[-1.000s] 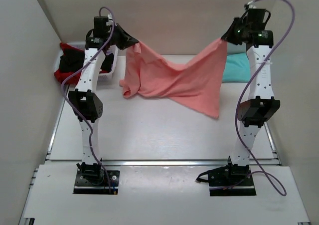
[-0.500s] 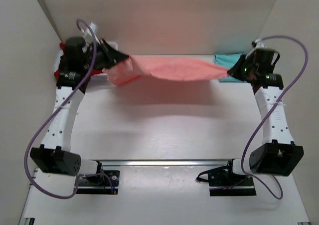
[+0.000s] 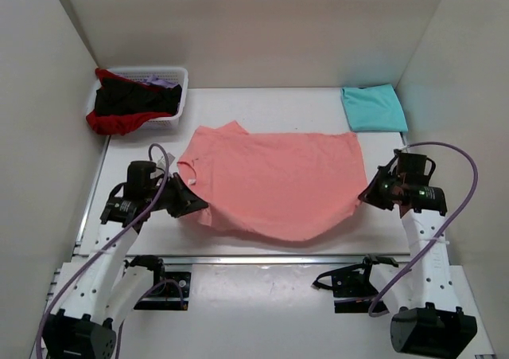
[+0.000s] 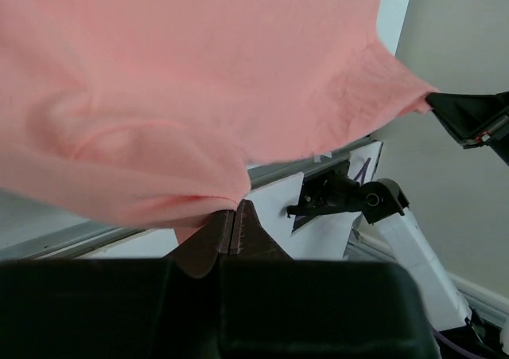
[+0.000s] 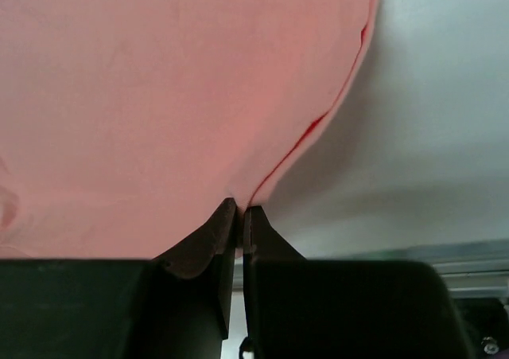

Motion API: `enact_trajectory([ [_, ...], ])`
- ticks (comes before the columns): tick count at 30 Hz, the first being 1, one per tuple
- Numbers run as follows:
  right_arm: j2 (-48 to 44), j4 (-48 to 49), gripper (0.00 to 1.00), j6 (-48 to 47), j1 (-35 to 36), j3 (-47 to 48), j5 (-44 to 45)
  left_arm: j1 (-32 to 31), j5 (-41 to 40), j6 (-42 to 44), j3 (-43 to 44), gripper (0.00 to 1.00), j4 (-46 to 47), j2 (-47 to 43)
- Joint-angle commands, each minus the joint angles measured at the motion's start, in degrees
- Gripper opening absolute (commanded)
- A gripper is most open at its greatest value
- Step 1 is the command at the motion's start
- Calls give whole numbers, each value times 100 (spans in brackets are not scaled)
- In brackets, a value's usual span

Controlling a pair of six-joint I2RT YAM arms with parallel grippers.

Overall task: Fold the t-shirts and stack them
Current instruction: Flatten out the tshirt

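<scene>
From above, the salmon-pink short-sleeved cloth t-shirt lies spread across the middle of the white bench. Its long axis runs side to side: neck and sleeves toward the left arm, hem toward the right. The left tool is pinched on the near shoulder end and the right tool on the near hem corner. The near edge sags between them. A folded turquoise cloth t-shirt sits at the far right corner. Black and red cloth shirts fill the white slatted plastic basket at the far left.

At the left wrist, the left tool is closed tight on a bunched fold of the pink cloth, which drapes loosely away.

At the right wrist, the right tool is clamped on the hem's edge.

The cloth looks light, limp and easily wrinkled, so corners and seams seem the best holds, kept taut.
</scene>
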Motion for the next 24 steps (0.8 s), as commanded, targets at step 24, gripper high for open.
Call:
enact_trajectory([
  [24, 2261, 1878, 0, -133, 721, 3380, 421, 272, -401, 217, 4893, 0, 1970, 2873],
])
